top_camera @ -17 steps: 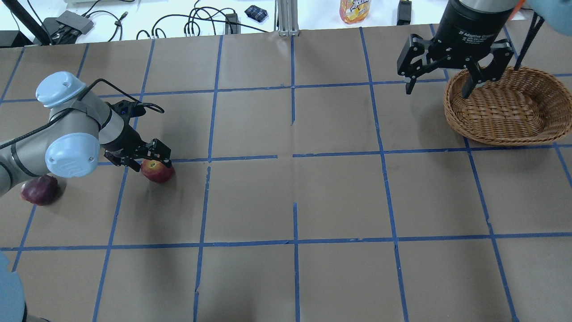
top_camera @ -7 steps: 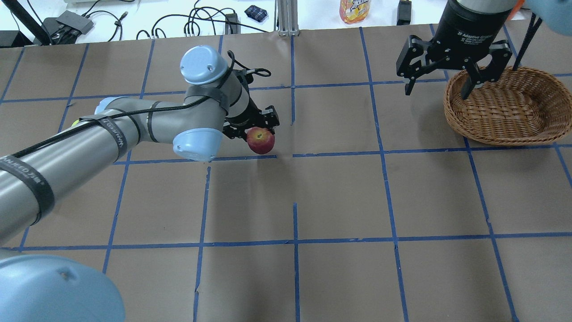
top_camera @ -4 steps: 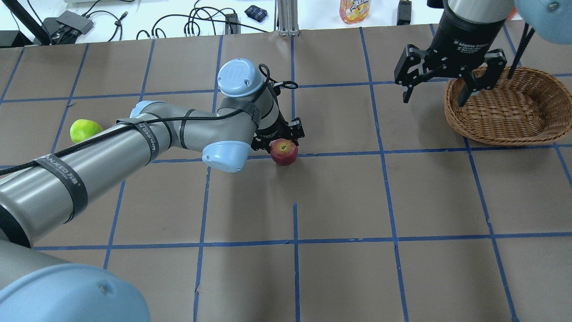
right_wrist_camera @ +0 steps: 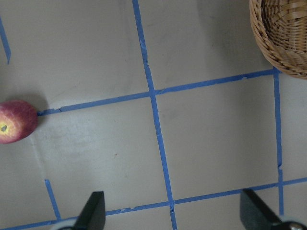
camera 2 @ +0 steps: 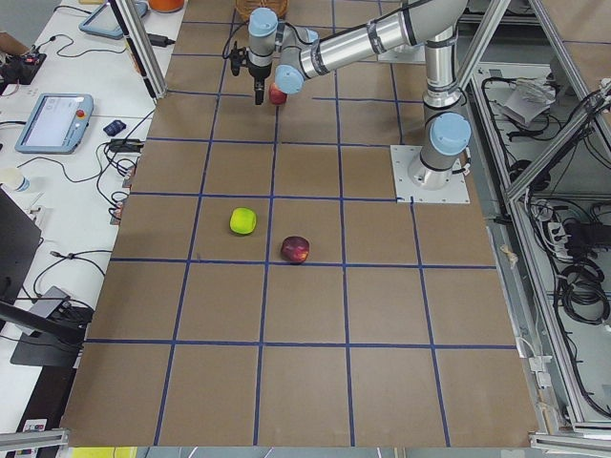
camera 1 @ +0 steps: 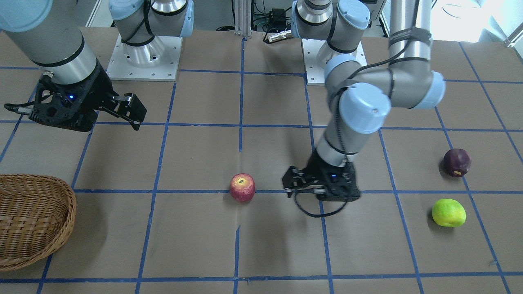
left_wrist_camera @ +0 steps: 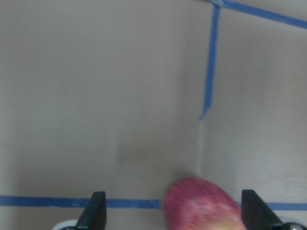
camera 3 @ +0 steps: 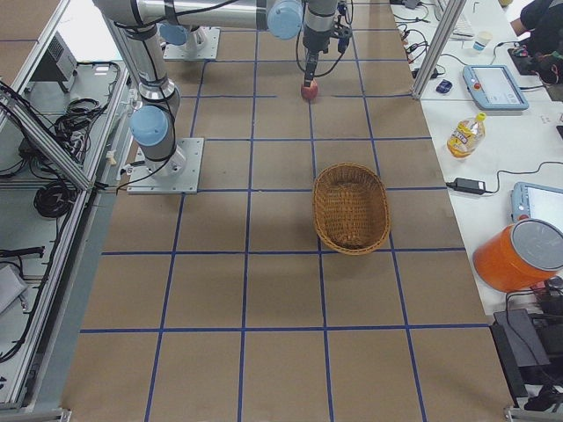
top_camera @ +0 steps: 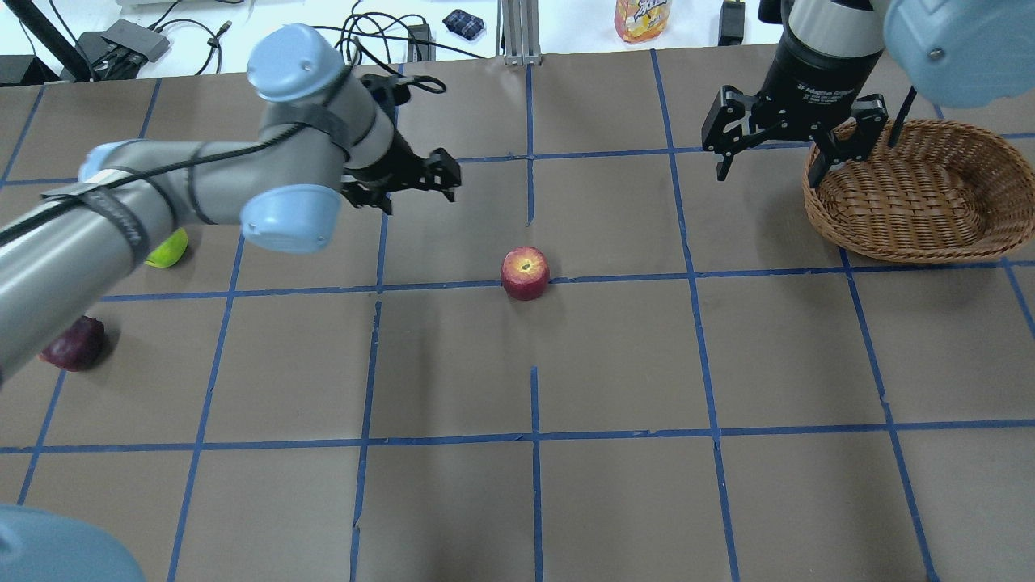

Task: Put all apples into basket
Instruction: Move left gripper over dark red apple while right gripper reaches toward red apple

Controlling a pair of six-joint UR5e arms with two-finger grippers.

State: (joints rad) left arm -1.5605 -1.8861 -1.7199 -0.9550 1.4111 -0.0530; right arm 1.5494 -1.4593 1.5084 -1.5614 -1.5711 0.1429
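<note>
The red apple (top_camera: pixel 525 273) with yellowish streaks sits alone on the table's middle, on a blue tape line; it also shows in the front view (camera 1: pixel 242 187). My left gripper (top_camera: pixel 422 187) is open and empty, up and to the left of it. The left wrist view shows the apple (left_wrist_camera: pixel 204 207) low between the fingers (left_wrist_camera: pixel 96 213), apart from them. The yellow-green apple (top_camera: pixel 167 250) and the maroon apple (top_camera: pixel 73 353) lie at the far left. My right gripper (top_camera: pixel 766 171) is open and empty, beside the wicker basket's (top_camera: pixel 914 234) left rim. The basket holds nothing.
Cables, a juice bottle (top_camera: pixel 641 18) and small devices lie beyond the table's far edge. Blue tape lines divide the brown table into squares. My left arm (top_camera: pixel 162 194) stretches over the yellow-green apple and partly hides it.
My left gripper carried the red apple from the far left to the middle, set it down, opened and pulled back left. My right gripper drifted slightly left.
</note>
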